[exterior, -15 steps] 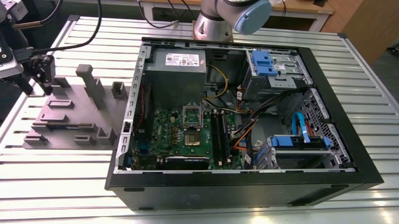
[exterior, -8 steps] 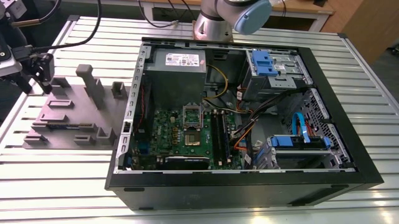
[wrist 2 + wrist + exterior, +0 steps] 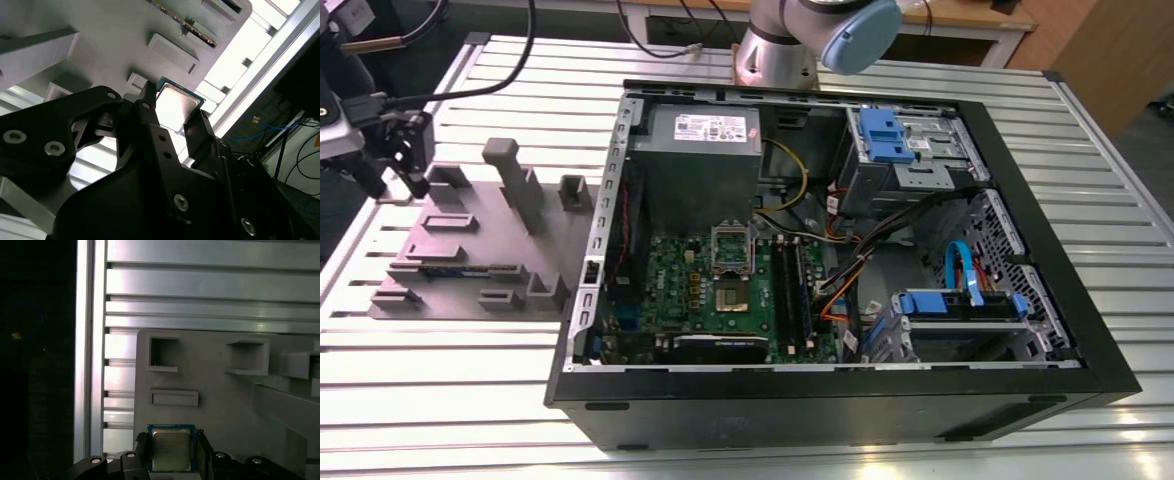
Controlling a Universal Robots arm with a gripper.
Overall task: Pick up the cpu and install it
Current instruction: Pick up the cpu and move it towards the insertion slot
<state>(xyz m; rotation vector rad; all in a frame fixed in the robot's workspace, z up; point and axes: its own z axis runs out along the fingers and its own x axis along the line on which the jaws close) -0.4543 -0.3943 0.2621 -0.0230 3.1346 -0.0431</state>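
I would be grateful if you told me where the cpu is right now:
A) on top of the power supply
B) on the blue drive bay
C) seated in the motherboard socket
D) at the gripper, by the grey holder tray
D: in the first wrist view the cpu sits right at the gripper, against the grey holder tray.

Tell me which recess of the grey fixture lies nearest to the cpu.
In the first wrist view, the shallow oblong frame, just beyond the cpu; the two deep square pockets lie farther off.
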